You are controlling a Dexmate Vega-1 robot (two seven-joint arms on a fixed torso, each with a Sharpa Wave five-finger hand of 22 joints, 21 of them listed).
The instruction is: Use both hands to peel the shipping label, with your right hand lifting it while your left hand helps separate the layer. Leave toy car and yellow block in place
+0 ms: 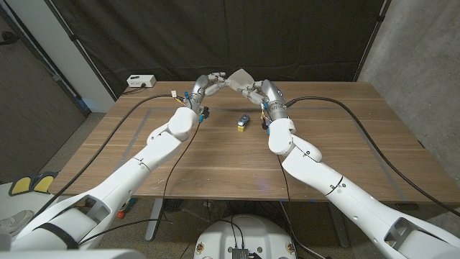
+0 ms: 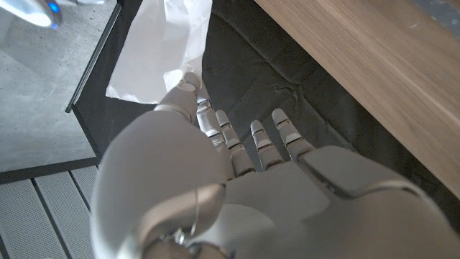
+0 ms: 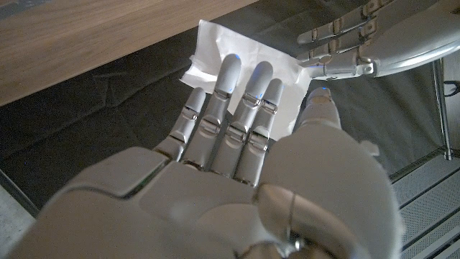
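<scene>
Label (image 1: 238, 78) hangs above the table's (image 1: 215, 158) far edge, pinched between left hand (image 1: 207, 84) and right hand (image 1: 253, 89).

My right hand (image 3: 237, 180) covers much of the white paper shipping label (image 3: 215, 54). The small toy car and yellow block (image 1: 243, 123) are too tiny to separate.

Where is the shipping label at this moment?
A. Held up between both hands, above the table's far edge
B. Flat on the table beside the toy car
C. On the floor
A: the shipping label is held between the left hand and right hand, off the table.
</scene>
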